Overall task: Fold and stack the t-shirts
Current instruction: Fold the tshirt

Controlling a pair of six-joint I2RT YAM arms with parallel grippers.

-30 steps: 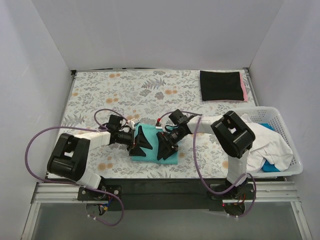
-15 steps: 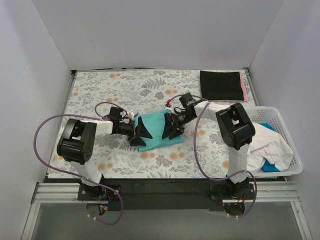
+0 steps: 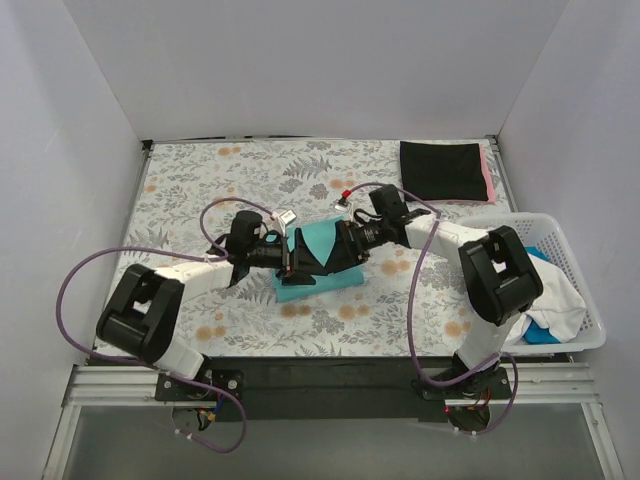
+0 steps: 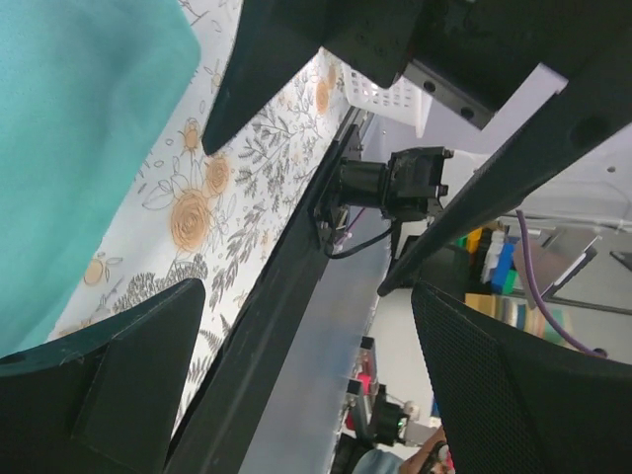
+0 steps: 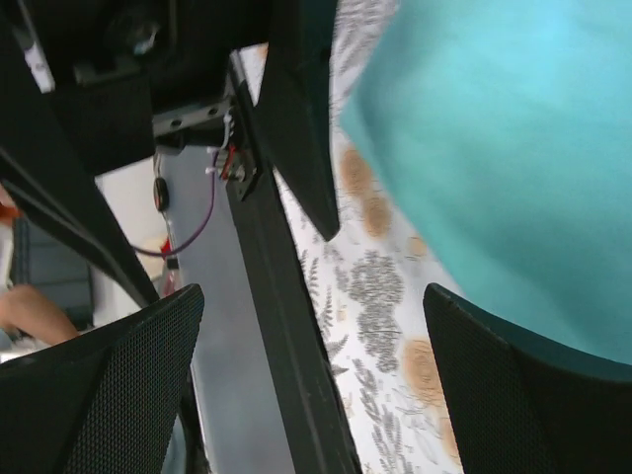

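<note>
Both spread open — left gripper [image 3: 300, 257], right gripper [image 3: 345, 249] — flanking the folded teal t-shirt [image 3: 322, 246].

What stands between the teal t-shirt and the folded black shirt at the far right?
Nothing lies on the floral cloth between teal t-shirt and black shirt; only the right arm's wrist crosses that line.

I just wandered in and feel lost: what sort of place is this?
Probably a robot test booth for laundry folding: plain white walls box in a floral-covered table, two arms are bolted at its near edge over a teal t-shirt, and a white basket holds more shirts.
</note>
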